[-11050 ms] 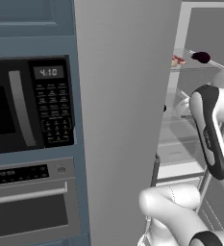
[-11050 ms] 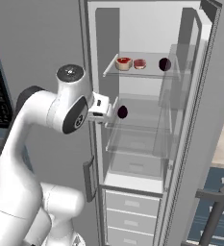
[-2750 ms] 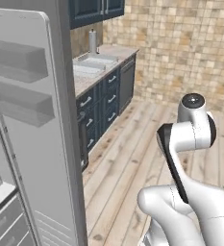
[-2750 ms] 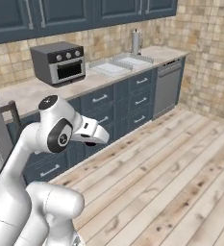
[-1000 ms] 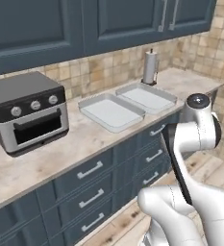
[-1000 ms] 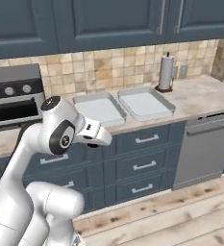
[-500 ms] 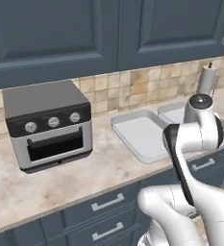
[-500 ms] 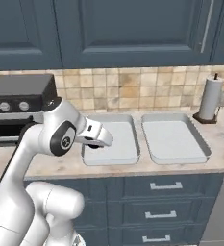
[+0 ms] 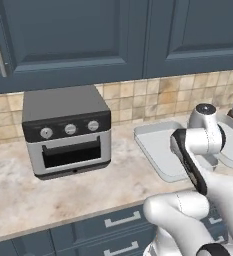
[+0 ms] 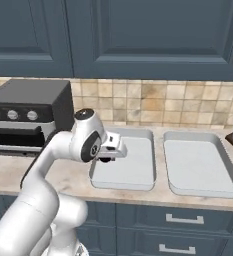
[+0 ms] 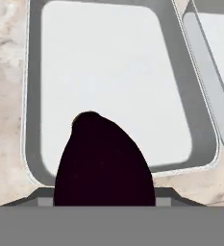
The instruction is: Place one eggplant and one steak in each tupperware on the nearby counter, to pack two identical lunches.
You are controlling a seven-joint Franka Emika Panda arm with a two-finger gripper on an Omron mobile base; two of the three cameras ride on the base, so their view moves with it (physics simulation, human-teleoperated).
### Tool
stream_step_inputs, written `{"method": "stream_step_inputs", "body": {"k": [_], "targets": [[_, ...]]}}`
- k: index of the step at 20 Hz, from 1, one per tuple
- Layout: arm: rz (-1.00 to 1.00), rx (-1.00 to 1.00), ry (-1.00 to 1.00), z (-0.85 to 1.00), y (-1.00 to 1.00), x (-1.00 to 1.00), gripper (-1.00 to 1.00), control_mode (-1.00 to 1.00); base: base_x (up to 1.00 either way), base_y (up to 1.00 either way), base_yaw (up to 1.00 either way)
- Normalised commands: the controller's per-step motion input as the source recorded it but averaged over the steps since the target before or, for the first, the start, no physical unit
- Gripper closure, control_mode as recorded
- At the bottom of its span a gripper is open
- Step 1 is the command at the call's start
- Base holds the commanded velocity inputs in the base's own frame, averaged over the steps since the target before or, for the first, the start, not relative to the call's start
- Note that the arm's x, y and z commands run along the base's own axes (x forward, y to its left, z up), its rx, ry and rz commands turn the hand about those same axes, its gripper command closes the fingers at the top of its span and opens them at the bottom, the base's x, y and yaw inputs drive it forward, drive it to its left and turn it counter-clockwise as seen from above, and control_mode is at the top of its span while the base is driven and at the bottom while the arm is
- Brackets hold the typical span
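Eggplant (image 11: 104,163): 1 piece, glossy, very dark purple reading almost black, rounded oval with a blunt tip. In the hand view it rises from between the claw's jaws and covers them, so the claw is clamped on the eggplant. It hangs above the near edge of the left container. In the right base view a small dark lump shows under the claw (image 10: 106,159) at the left rim of that container.

Containers: 2 pieces, wide, shallow, rectangular, pale grey-white, rounded corners, raised rim, flat pale floors. The left container (image 10: 130,174) and the right container (image 10: 200,165) lie side by side on the desk, long sides just beside each other. In the hand view the left container (image 11: 113,81) takes most of the frame, the rim of the right one at the upper right. No food shows on the visible floors.

Desk (image 9: 18,195): beige marbled stone top, dark blue drawer fronts below with metal bar handles.

Toaster oven (image 9: 68,130): 1 piece, grey and black, 3 knobs, glass door, standing on the desk left of the containers, well apart from them.

Wall: tan tiled strip behind the desk, dark blue upper cabinets (image 10: 138,35) above.
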Motion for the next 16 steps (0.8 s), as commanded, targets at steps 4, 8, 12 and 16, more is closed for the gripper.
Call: {"method": "stream_step_inputs", "body": {"k": [4,8,12,16], "targets": [[0.1,0.06,0.22,-0.73,-0.09,1.0,1.0,-1.0,0.0,0.0,0.0],[0.0,0.0,0.07,-0.7,0.0,1.0,1.0,-1.0,0.0,0.0,0.0],[0.0,0.0,0.0,-0.86,0.0,1.0,1.0,-1.0,0.0,0.0,0.0],[0.0,0.0,0.0,-0.44,-0.02,0.88,-1.0,-1.0,0.0,0.0,0.0]]}}
